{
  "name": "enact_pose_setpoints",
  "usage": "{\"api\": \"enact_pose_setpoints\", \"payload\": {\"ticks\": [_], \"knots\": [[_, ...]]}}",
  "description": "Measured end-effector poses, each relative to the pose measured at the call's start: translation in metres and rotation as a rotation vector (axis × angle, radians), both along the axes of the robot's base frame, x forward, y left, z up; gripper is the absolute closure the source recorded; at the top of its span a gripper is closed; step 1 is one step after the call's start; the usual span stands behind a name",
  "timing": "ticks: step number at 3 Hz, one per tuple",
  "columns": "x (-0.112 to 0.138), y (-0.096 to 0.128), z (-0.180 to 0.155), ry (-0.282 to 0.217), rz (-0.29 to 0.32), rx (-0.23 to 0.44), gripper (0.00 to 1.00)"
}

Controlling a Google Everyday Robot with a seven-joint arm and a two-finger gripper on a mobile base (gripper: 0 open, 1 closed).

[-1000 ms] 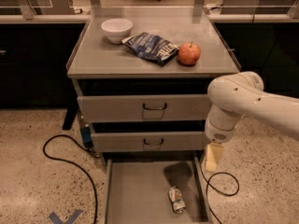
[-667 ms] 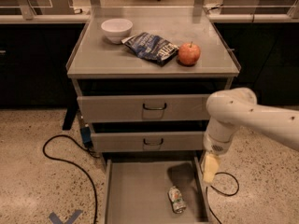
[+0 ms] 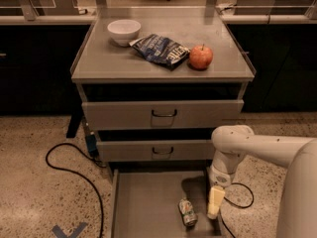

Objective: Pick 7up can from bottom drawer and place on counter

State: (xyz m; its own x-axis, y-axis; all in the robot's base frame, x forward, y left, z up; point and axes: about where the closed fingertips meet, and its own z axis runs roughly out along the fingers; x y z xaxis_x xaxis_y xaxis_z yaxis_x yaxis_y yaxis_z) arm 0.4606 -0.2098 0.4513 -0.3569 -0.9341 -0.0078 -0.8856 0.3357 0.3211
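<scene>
7up can (image 3: 187, 212): camera view, lower centre-right of frame. It lies on its side on the floor of the open bottom drawer (image 3: 143, 207), toward the drawer's right wall. Its long axis runs roughly up-and-down the frame, the upper end tipped slightly left. The label reads green and white, with a pale metal end toward the lower edge.

End effector (image 3: 215, 202): hangs over the right part of the drawer, pointing down, just right of the can; the two appear apart. Whether it is wide or narrow cannot be told. It does not hold the can.

Judgement: the coming move calls for a short shift left and down.

Counter (image 3: 124, 63), upper frame, carries a bowl (image 3: 124, 31), chip bag (image 3: 162, 49) and apple (image 3: 200, 57).
</scene>
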Motion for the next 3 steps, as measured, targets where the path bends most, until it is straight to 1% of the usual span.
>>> {"api": "enact_pose_setpoints", "payload": {"ticks": [1, 2, 3], "knots": [[0.0, 0.0, 0.0, 0.0, 0.0, 0.0, 0.0], [-0.005, 0.004, -0.005, -0.05, -0.012, -0.032, 0.0], [-0.015, 0.013, -0.055, -0.105, 0.009, -0.113, 0.0]]}}
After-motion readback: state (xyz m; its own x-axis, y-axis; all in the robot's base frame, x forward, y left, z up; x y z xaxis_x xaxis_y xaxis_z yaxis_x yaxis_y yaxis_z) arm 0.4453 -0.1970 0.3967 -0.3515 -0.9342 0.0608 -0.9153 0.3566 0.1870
